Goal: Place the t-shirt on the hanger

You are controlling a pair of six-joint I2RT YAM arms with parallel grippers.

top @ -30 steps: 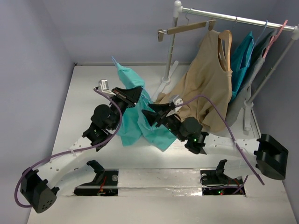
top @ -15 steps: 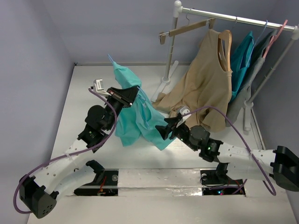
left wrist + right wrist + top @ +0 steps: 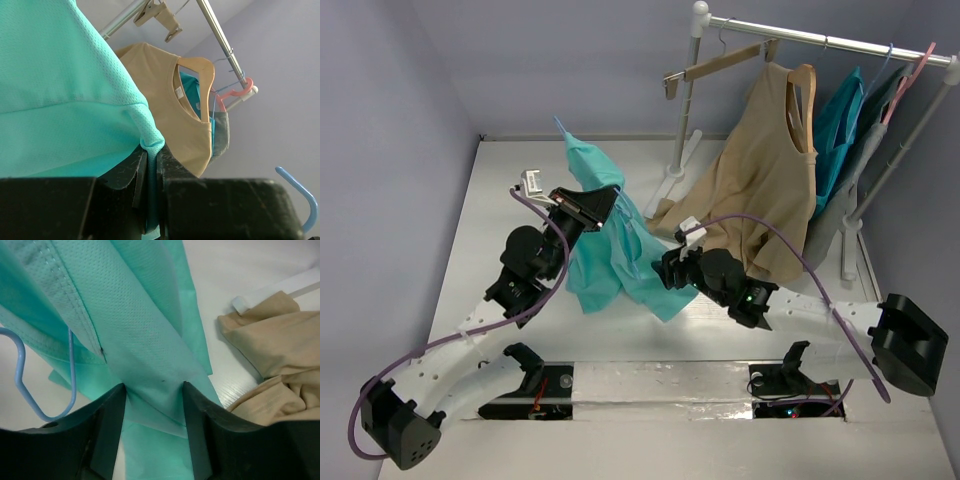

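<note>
Left gripper (image 3: 150,156) jaws are closed, pinching a fold of the t-shirt (image 3: 610,255); right gripper (image 3: 154,386) jaws stand apart with another fold between them. The t-shirt hangs from the left gripper, its lower part resting on the table (image 3: 510,180) beside the rack (image 3: 692,90). The hanger (image 3: 20,365) lies against the fabric, its hook protruding beside the left gripper's fingers.

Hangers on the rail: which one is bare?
The wooden clip hanger at the rail's left end; the tan wooden one beside it wears the tan top.
</note>
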